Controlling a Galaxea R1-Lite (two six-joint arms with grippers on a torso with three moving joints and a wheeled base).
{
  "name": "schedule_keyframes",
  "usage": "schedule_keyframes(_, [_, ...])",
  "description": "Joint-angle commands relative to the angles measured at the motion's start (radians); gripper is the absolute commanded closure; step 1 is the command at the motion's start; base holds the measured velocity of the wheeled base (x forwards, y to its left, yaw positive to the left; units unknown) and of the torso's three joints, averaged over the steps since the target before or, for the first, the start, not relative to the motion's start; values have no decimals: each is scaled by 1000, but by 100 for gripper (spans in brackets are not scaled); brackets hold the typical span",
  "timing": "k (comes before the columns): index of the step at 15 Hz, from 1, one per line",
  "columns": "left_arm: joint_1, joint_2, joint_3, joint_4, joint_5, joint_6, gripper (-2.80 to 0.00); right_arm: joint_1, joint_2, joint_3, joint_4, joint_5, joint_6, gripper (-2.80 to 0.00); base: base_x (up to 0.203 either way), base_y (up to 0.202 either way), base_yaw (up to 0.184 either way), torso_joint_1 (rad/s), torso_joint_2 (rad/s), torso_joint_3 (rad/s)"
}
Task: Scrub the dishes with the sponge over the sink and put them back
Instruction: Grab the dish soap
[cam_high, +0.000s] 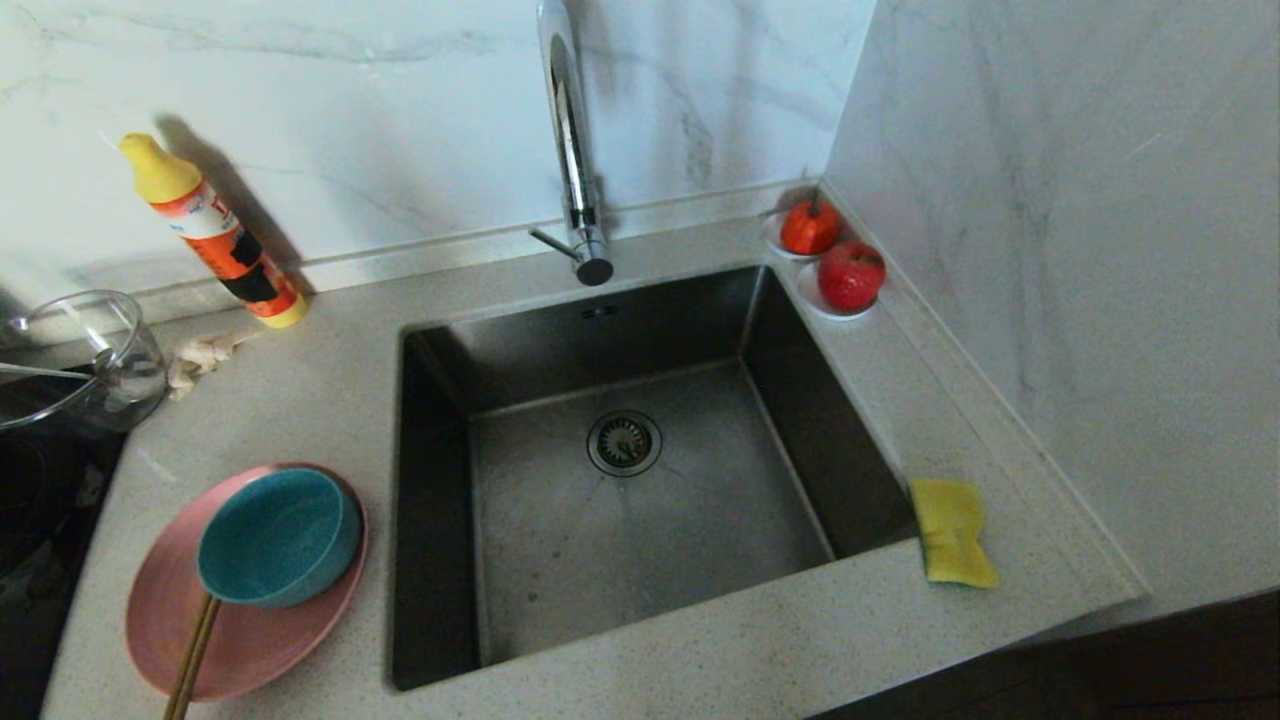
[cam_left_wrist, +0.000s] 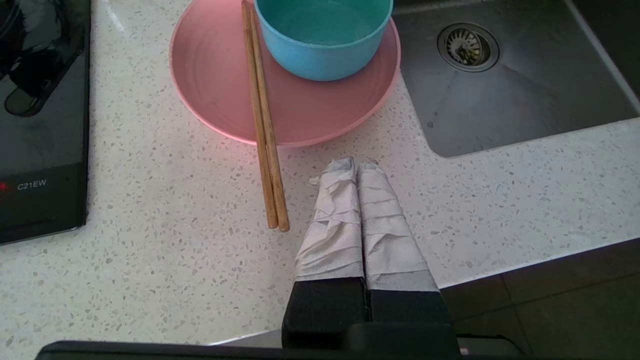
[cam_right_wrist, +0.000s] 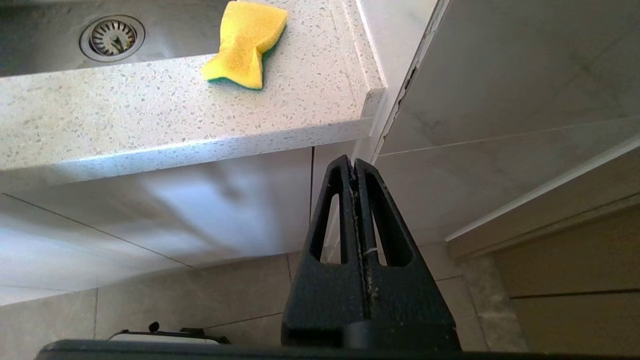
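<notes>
Sponge (cam_right_wrist: 245, 45) on counter edge, well apart from shut, empty right claw (cam_right_wrist: 354, 162); left claw (cam_left_wrist: 357, 165) pinched shut too.

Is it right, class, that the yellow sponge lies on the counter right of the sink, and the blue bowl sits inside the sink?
Not quite. The sponge does lie on the counter right of the sink, but the blue bowl sits on the pink plate left of it, as the head view shows.

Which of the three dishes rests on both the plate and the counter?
The chopsticks: their far ends lie on the pink plate, near ends on the counter.
</notes>
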Motion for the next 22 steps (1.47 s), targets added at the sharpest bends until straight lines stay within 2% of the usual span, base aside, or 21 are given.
schedule_keyframes(1, [0,0,0,0,2,0,0,0,0,0,-2,0,2,0,0,0,0,0,0,0])
schedule_keyframes(16, [0,-2,-7,-18,9,-1,0,0,-4,2,-4,-1,7,0,0,0,0,0,0,0])
schedule_keyframes(18, [0,0,-87,-48,34,-3,0,-1,-4,2,-4,-1,7,0,0,0,0,0,0,0])
schedule_keyframes(20, [0,10,-188,-26,47,2,0,0,-4,2,-4,-1,8,0,0,0,0,0,0,0])
schedule_keyframes(22, [0,101,-274,-13,60,0,0,0,-4,2,-4,-1,8,0,0,0,0,0,0,0])
